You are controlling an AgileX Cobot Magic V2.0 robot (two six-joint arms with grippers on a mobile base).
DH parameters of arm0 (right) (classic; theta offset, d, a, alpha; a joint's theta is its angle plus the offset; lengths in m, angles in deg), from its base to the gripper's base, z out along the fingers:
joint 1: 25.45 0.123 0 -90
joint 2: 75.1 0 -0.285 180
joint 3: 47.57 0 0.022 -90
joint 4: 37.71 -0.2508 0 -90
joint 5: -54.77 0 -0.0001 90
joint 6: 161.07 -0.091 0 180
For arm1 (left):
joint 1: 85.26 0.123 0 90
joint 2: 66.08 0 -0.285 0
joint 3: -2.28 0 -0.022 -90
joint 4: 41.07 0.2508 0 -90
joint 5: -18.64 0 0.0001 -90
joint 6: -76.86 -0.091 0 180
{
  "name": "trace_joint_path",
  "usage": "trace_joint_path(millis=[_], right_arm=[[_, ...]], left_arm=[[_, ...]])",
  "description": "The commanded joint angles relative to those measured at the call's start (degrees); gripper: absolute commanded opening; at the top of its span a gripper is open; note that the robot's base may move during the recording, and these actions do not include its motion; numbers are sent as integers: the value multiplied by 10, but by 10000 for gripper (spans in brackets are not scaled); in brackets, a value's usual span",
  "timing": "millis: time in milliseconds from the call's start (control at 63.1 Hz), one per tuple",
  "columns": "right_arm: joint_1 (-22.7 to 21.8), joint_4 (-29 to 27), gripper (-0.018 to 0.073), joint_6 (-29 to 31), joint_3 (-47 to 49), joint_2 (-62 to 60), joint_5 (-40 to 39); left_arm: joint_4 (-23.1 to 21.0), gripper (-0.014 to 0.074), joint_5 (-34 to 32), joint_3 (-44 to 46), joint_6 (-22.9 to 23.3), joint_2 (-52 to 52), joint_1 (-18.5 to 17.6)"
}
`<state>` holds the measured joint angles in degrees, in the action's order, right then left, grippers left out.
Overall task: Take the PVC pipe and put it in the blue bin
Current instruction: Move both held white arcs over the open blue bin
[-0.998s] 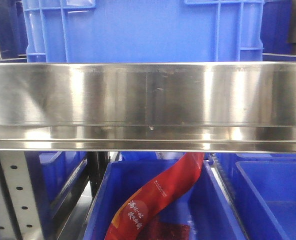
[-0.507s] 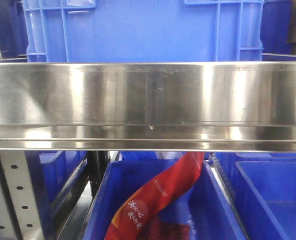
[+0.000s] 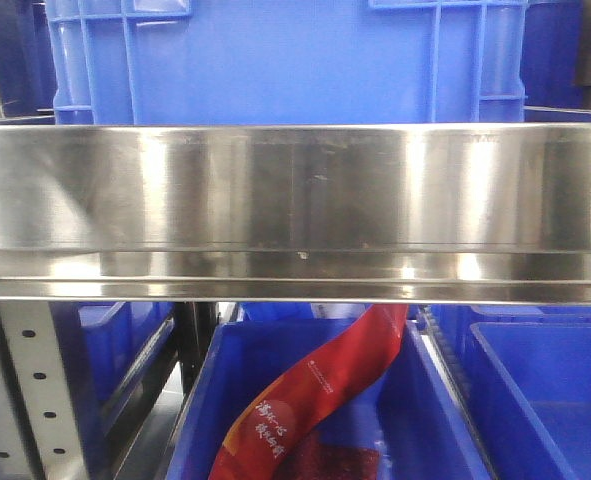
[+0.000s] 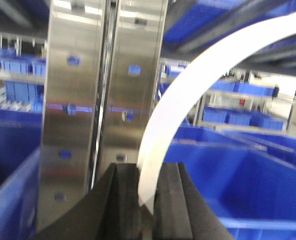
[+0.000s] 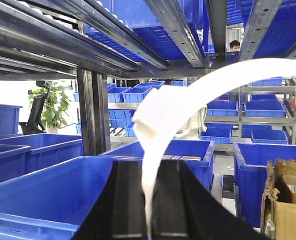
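Steel upright (image 4: 77,100) stands directly ahead of my left gripper (image 4: 146,172), with blue bins (image 4: 248,180) below. Left gripper and right gripper (image 5: 146,172) each clamp the white PVC pipe (image 4: 193,75), which arcs upward and rightward.

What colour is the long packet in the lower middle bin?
The packet is red with pale print; the front-facing view shows it best.

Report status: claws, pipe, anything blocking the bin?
Left claw shut on white strip, likely the pipe. Right claw shut on white strip too. Blue bin open ahead of right claw. Steel post ahead of left claw.
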<state>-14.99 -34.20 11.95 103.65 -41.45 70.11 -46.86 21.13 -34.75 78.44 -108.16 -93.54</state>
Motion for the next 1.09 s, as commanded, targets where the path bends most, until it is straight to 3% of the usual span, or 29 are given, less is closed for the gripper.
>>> trace_joint_path(millis=[0, 158, 444, 697, 824, 1077], right_arm=[[1, 2, -167, 1, 0, 3, -16], [1, 2, -167, 1, 0, 10, 19], [1, -13, -167, 1, 0, 63, 39], [1, -125, -167, 1, 5, 160, 32], [2, -179, -167, 1, 38, 224, 54], [72, -180, -167, 53, 174, 365, 76]], left_arm=[[-26, -111, 7, 1, 0, -20, -3], [-35, -111, 28, 10, 0, -46, -18], [6, -111, 59, 80, 0, -96, -99], [6, -111, 115, 185, 0, -188, -164], [6, -111, 160, 246, 0, -246, -170], [2, -111, 253, 412, 0, -386, -170]])
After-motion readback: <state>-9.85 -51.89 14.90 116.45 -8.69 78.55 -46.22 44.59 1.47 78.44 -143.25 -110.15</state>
